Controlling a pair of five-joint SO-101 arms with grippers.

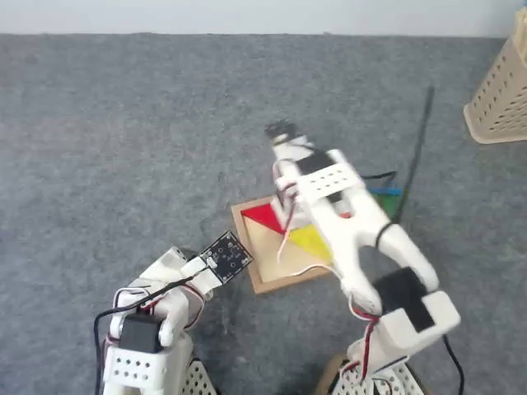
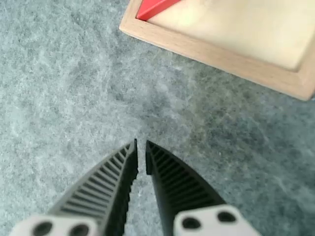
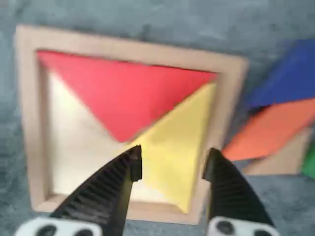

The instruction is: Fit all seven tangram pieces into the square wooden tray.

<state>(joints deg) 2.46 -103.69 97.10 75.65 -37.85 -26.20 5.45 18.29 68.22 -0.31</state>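
The right tool [image 3: 173, 157] stands wide, nothing in it, poised over the yellow triangle [image 3: 184, 132]. The left tool [image 2: 141, 147] is narrowed to a slit and empty, over bare grey bench [image 2: 59, 83] just short of a corner of the wooden tray [image 2: 206, 51].

Tray sits mid-bench, betw. the two arms, a bit skewed to them. Two big triangles are in:
- The red triangle [image 3: 123, 93] has its long edge flat along one wall, apex pointing to the tray's centre.
- The yellow one has its long edge along the adjoining wall, apex in to meet the red.

Approx. half the floor is bare wood.

Beyond the tray, on its right-arm side, lie a blue piece [image 3: 288, 71], an orange piece [image 3: 270, 130] and a sliver of green piece [image 3: 310, 164] – blue and orange touching or overlapping, can't tell which.

Risks, as a judgement:
- The wide jaws straddle the yellow's apex – a drop or a sideways sweep could tip it off the wall or ride it onto the red.
- Picking from the crowded pile prob. drags a neighbour along.
- The left tool, so near the corner, could shove the tray askew.
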